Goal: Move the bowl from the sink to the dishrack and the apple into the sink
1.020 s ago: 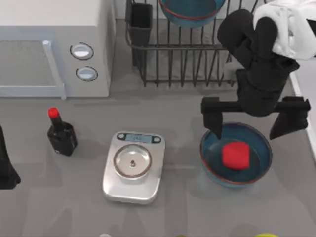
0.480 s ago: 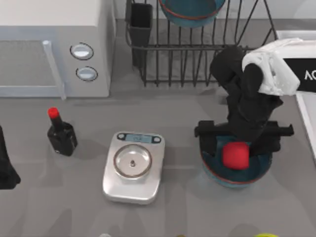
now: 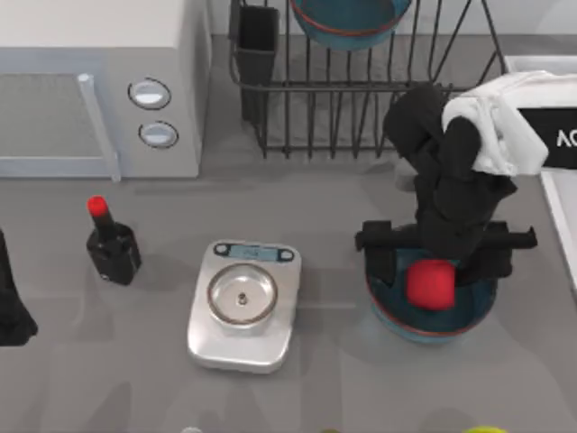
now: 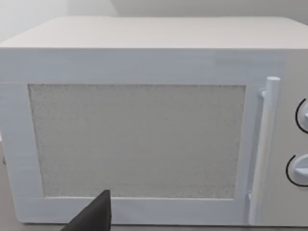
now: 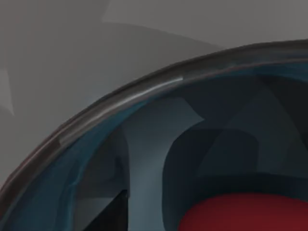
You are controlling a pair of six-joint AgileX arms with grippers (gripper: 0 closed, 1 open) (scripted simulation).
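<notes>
Top view: the right gripper (image 3: 439, 257) hangs low over the near bowl (image 3: 397, 317), which sits on the grey tabletop (image 3: 325, 194) in front of the dishrack (image 3: 361, 117). Its fingers (image 3: 377, 255) stand wide apart, one on each side of the apple (image 3: 429, 283) lying inside that bowl, not touching it as far as I can tell. A second bowl (image 3: 347, 20) already rests in the dishrack, next to the cutlery cup (image 3: 257, 41). A strip of the sink's (image 3: 563, 221) pale rim shows just right of the near bowl. I judge the step in hand to be the grasp on the apple; the next move calls for closing the fingers on it, lifting clear of the bowl's rim, then carrying it right to the sink. The rim is the thing to clear. The scale (image 3: 242, 302), bottle (image 3: 110, 242) and microwave (image 3: 99, 81) lie left of the bowl, out of the way. The left arm (image 3: 11, 302) is parked beyond the bottle.

Left wrist view: the microwave door (image 4: 137, 139) up close; I cannot tell the state of that arm's fingers.

Right wrist view: the bowl's rim (image 5: 120, 98) and blue inside, with the apple (image 5: 245, 214) just beyond.
</notes>
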